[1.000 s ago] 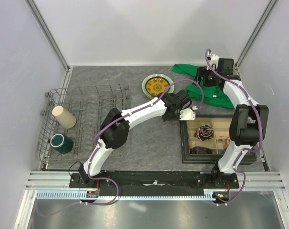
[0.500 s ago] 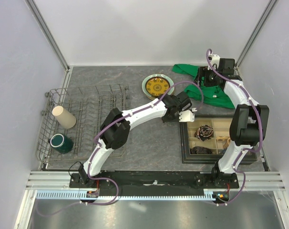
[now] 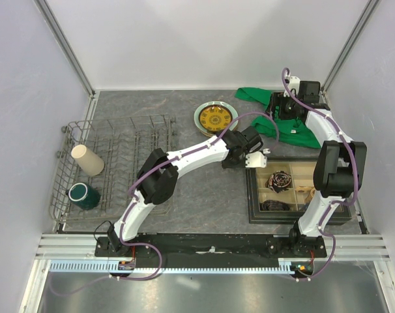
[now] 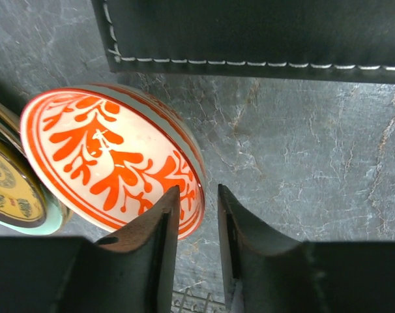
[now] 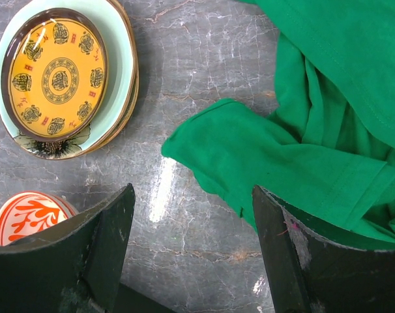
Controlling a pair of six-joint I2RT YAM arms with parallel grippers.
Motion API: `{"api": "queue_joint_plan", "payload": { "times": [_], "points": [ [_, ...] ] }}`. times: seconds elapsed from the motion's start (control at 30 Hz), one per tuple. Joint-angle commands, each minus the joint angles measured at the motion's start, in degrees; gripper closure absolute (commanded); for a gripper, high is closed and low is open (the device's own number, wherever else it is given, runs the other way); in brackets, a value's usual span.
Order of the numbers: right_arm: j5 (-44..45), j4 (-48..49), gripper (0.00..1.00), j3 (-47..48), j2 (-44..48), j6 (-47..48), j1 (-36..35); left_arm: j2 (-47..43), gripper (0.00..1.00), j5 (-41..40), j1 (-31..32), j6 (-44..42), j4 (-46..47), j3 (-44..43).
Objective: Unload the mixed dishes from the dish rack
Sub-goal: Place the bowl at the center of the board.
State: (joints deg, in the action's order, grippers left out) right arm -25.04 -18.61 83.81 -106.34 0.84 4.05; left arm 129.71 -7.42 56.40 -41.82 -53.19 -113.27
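Your left tool (image 4: 199, 193), slightly parted and loose astride the rim of the red-and-white bowl (image 4: 109, 160), bowl between yellow-gold plate (image 4: 8, 182), cut off at the edge, and black tray (image 4: 249, 32), hidden from above by your left arm (image 3: 191, 153), your right tool (image 5: 192, 192) gaping, empty, over green cloth (image 5: 302, 130).

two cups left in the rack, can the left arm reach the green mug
Probably yes: the green mug sits uncovered in the near left corner of the rack; the left gripper is away by the bowl.

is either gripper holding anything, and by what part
Nothing held: left gripper loosely straddles the rim of the red-and-white bowl; right gripper open and empty.
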Motion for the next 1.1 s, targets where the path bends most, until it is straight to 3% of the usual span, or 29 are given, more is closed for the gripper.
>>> {"api": "queue_joint_plan", "payload": {
  "times": [0.0, 0.17, 0.43, 0.5, 0.67, 0.8, 1.07],
  "points": [
    [-1.1, 0.7, 0.2, 1.4, -0.4, -0.4, 0.5, -4.3, 0.6, -0.1, 0.6, -0.7, 1.4, 1.0],
    [-1.2, 0.7, 0.2, 1.4, -1.0, -0.5, 0.7, -8.8, 0.52, 0.8, 0.6, 0.0, 1.8, 3.4],
    [-1.3, 0.6, 0.2, 1.4, -1.7, -0.6, 0.9, -20.5, 0.49, 7.1, -1.5, 3.8, 3.8, 8.8],
    [-1.4, 0.8, 0.2, 1.4, -1.9, -0.6, 1.0, -24.5, 0.43, 9.9, -2.8, 5.5, 4.5, 9.7],
    [-2.3, 0.8, 0.2, 1.4, -2.5, -0.7, 1.3, -31.9, 0.38, 16.8, -12.9, 9.4, 4.5, 12.9],
    [-2.6, 1.0, 0.2, 1.4, -2.7, -0.7, 1.4, -38.6, 0.34, 21.0, -25.2, 10.7, 4.7, 18.3],
    [-3.5, 1.0, 0.2, 1.4, -3.6, -2.2, 1.4, -50.5, 0.23, 21.9, -42.5, 7.5, 6.1, 31.5]
  ]
}}
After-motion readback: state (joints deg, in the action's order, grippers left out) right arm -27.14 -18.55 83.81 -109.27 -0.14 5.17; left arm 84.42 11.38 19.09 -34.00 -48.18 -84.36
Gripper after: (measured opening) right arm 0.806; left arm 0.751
